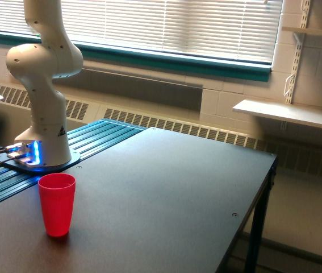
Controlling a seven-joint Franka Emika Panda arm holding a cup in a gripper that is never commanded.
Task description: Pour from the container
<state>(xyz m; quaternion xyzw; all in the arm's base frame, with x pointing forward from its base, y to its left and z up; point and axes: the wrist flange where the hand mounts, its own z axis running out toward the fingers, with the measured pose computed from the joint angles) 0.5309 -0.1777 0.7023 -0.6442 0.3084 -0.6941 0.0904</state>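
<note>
Standing alone, red cup (57, 203) on table (166, 193); arm base (41, 153) behind.

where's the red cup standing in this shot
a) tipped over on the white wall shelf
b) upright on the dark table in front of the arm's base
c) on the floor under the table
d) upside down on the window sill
b: the red cup stands upright, mouth up, on the dark table, just in front of the arm's base at the exterior view's left.
</note>
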